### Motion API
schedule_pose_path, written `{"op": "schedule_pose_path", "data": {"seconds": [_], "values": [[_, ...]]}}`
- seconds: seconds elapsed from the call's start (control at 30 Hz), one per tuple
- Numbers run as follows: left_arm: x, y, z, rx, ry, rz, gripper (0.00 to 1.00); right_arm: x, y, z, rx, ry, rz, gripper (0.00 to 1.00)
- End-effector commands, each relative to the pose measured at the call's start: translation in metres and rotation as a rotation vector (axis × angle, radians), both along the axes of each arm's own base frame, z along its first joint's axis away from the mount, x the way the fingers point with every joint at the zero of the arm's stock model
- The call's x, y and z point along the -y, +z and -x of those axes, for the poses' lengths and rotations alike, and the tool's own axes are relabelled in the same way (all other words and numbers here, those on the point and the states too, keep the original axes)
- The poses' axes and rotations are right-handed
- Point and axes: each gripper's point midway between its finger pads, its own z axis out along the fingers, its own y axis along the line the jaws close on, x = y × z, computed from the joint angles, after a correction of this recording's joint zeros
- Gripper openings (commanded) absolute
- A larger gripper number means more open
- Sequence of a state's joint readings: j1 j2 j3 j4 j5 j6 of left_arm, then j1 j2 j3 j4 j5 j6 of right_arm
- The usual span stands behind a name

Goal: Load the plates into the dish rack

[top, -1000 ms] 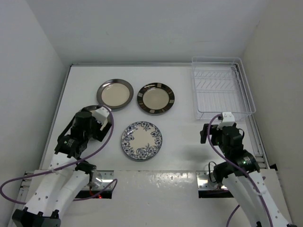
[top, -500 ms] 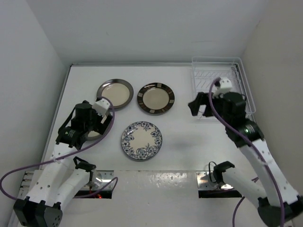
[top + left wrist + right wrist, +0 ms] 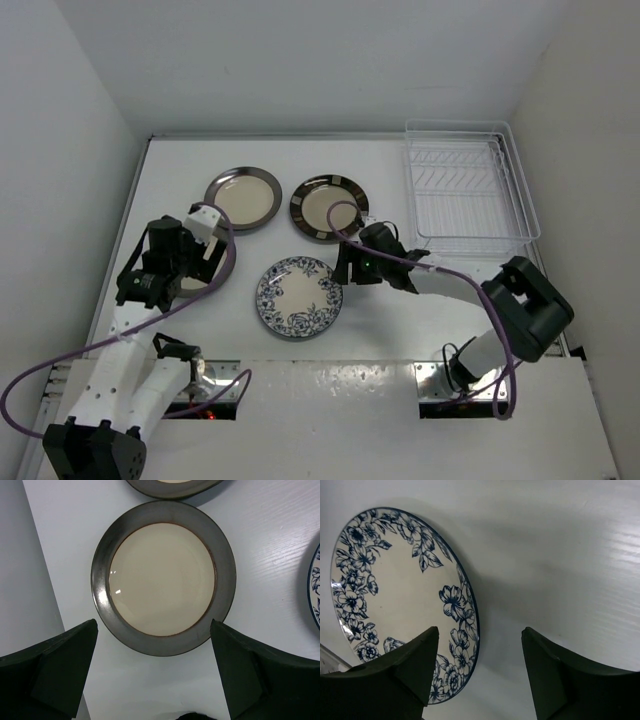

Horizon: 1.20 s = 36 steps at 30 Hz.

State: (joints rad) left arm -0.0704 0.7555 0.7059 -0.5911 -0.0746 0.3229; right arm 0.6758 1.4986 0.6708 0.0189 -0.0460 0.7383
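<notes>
Three plates lie flat in the top view: a cream one with a dark metallic rim (image 3: pixel 243 197), a cream one with a brown patch-marked rim (image 3: pixel 328 208), and a blue floral one (image 3: pixel 299 297). The dish rack (image 3: pixel 465 190) stands at the back right with nothing in it. My left gripper (image 3: pixel 185 262) (image 3: pixel 153 625) is open above another dark-rimmed cream plate (image 3: pixel 163 577), which the arm mostly hides in the top view. My right gripper (image 3: pixel 346 266) (image 3: pixel 480 630) is open and empty, its fingers straddling the floral plate's (image 3: pixel 395 595) right edge.
Grey walls close in the white table (image 3: pixel 400 300) on the left, back and right. The left wall (image 3: pixel 25 580) runs close beside the plate under my left gripper. A second dark plate rim (image 3: pixel 175 485) shows just beyond that plate.
My right arm has swung from beside the dish rack, left and down, to the floral plate's right edge. My left arm has shifted slightly toward the back.
</notes>
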Motion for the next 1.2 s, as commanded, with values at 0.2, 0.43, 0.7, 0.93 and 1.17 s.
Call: {"op": "schedule_pose_path", "data": {"seconds": [0.2,0.43,0.7,0.93,1.17], "values": [[-0.003,0.001,-0.009,0.025,0.020,0.020,1.00,-0.030,-0.044,0.025,-0.156,0.083,-0.186,0.57],[-0.001,0.004,-0.012,0.023,0.012,0.025,1.00,-0.041,-0.056,0.043,-0.214,0.120,-0.303,0.27],[0.001,0.012,-0.017,0.034,0.010,0.039,1.00,-0.021,-0.008,0.012,-0.050,0.198,-0.180,0.00],[0.004,0.028,-0.027,0.059,0.007,0.053,1.00,0.002,0.199,-0.074,0.482,0.153,-0.082,0.00],[0.002,0.037,-0.032,0.057,0.010,0.040,1.00,0.101,0.354,-0.146,0.832,-0.122,0.038,0.00]]}}
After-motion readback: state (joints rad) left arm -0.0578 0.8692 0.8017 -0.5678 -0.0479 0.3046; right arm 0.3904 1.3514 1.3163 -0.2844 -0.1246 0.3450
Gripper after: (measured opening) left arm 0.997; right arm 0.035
